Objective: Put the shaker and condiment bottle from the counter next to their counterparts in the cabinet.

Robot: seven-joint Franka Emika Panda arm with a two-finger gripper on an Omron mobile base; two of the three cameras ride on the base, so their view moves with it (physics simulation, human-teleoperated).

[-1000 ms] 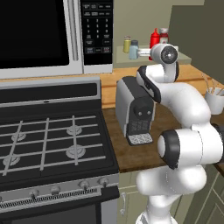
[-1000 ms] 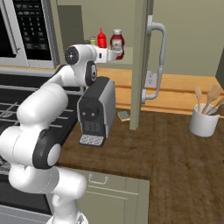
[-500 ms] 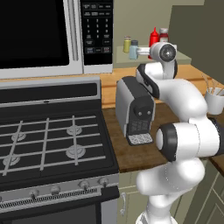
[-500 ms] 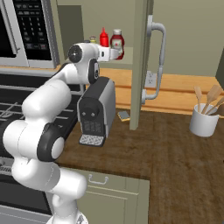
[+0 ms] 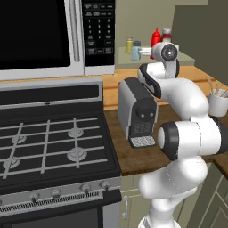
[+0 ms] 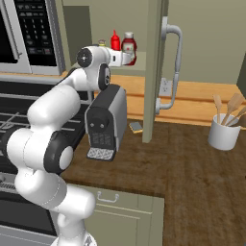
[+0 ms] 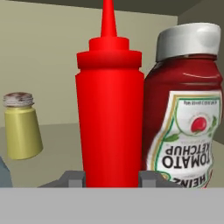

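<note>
**Squeeze bottle at the shelf, beside its ketchup twin**

Nearest in the hand view, the hand has its two dark fingertips pressed against either side of the base of the slim red condiment bottle: narrow, gripping it upright. Just beside it, at three o'clock, stands the wide ketchup bottle with white cap and label; whether the two touch I cannot tell. At nine o'clock, further back, sits the yellow shaker on the pale cabinet shelf.

From the left base view, the pale blue shaker stands on that shelf beside the yellow one, so that half looks done. Below, a coffee machine sits on the wood tabletop.

To finish well, I judge the bottle's base should rest flat on the shelf before the fingertips part, then the hand should back straight out, avoiding the ketchup bottle and the open olive door.
</note>
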